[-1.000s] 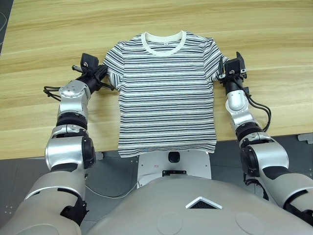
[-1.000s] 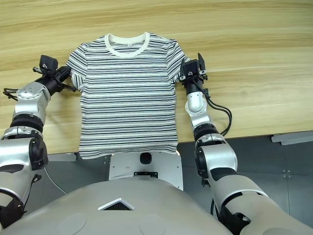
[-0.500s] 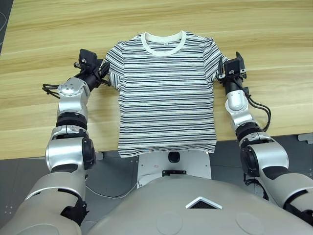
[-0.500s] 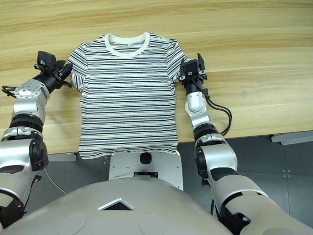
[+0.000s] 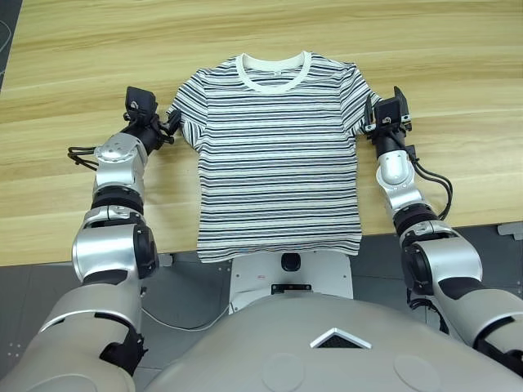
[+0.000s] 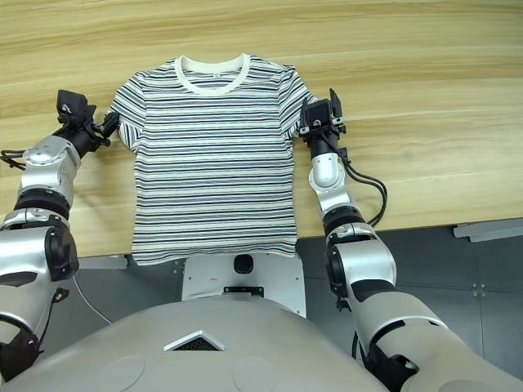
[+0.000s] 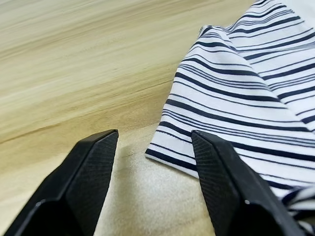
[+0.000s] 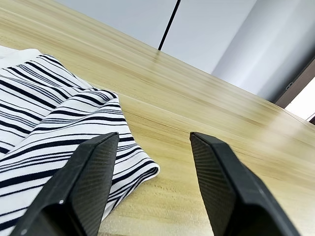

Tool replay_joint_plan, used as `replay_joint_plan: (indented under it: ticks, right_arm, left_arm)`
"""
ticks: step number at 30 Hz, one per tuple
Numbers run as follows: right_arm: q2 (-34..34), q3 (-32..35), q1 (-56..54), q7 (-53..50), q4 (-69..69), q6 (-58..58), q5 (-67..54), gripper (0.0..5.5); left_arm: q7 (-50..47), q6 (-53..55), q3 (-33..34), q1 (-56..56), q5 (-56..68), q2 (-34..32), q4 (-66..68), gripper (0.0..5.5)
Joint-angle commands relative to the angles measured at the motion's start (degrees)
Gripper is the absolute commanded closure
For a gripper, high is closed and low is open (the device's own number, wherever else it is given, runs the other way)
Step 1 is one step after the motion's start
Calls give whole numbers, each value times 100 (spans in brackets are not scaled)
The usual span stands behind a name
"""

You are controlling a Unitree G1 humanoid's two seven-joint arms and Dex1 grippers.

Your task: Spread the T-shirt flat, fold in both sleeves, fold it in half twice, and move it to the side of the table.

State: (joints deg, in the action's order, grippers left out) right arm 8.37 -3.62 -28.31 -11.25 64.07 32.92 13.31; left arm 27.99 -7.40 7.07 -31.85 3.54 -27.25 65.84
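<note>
Shirt [image 5: 278,155] flat at tabletop's [image 5: 458,49] near edge. Left gripper [image 7: 153,140] and right gripper [image 8: 155,140] gape empty at its sleeves [image 5: 186,118]; next I'd pinch, fold inward.

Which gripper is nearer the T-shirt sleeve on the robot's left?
Left. The left gripper is open at the hem of that sleeve; the right gripper is across the T-shirt, open at the other sleeve.

Both wrist views cut off most of the T-shirt [image 7: 236,108]; we cannot tell whether the left tool [image 7: 155,142] touches its sleeve or the counter [image 7: 74,59].
</note>
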Motion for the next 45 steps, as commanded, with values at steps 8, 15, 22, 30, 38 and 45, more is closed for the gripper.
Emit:
replay_joint_plan:
  ticks: [8,15,22,30,38,45]
  right_arm:
    - [-45,-26,-65,39,-30,14,-7,282]
    - [-64,-25,-62,37,-40,18,-6,282]
    - [-85,-17,-56,29,-42,24,-16,282]
    - [-80,-7,-48,23,-45,23,-21,282]
    - [-83,-5,-57,4,-9,19,-16,282]
    - [-105,-6,-58,-15,4,20,-14,282]
  left_arm:
    - [29,43,87,-202,-16,77,332,273]
    - [-138,48,-124,-167,-270,56,463,321]
    - [-118,1,-304,-79,-435,77,530,448]
    - [-193,-11,-190,-97,-281,137,494,538]
    - [-194,-235,54,-180,-43,280,131,538]
    - [-191,-165,10,53,66,397,-1137,538]
